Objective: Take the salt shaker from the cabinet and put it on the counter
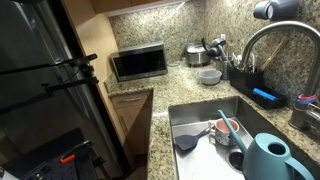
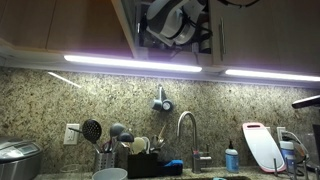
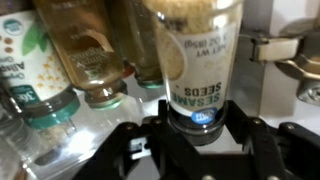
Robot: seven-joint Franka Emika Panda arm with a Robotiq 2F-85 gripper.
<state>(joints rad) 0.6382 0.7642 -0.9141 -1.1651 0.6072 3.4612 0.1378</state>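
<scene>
1. "SESAME SEEDS" is read, inverted, on the white label of the jar (image 3: 200, 60); the smaller print is blurred.
2. Pale seeds are seen through its clear wall, and a dark cap (image 3: 203, 117) at 6 o'clock.
3. The jar is clamped at the cap end by the gripper (image 3: 203, 128).
4. It is kept inside the cabinet (image 2: 70, 25), with other jars (image 3: 85, 50) at 9 o'clock, well above the counter (image 1: 180, 85).

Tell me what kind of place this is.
Most likely a home kitchen: a speckled granite counter, a steel sink, a microwave in the corner, and spice jars on a cabinet shelf, one a sesame seed jar.
</scene>
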